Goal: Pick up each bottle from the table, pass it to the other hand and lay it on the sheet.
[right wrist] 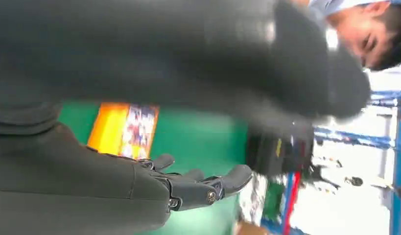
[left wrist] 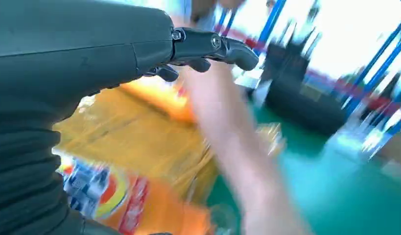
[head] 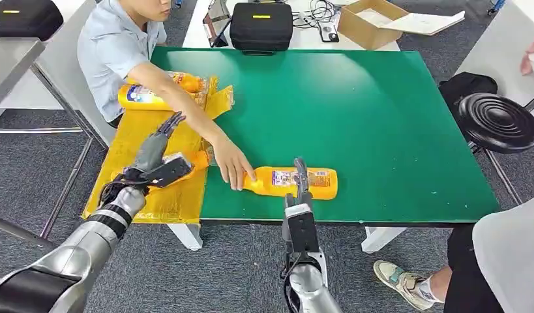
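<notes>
Bottle [head: 293, 182] lies on the green bench [head: 381, 117] at six o'clock, a person's hand [head: 235, 168] on its neck. We see right hand [head: 300, 177] above it, fingers apart (left hand [head: 161, 145] likewise, over the yellow sheet [head: 147, 169]).

the counter [head: 381, 117] has a matt green top with a soft sheen. the sheet [head: 147, 169] looks like crinkled, glossy yellow plastic film. the bottle [head: 293, 182] is smooth orange plastic with a printed paper-like label. the left robot hand [head: 161, 147] is dark matt plastic; its arm, brushed silver metal.
</notes>
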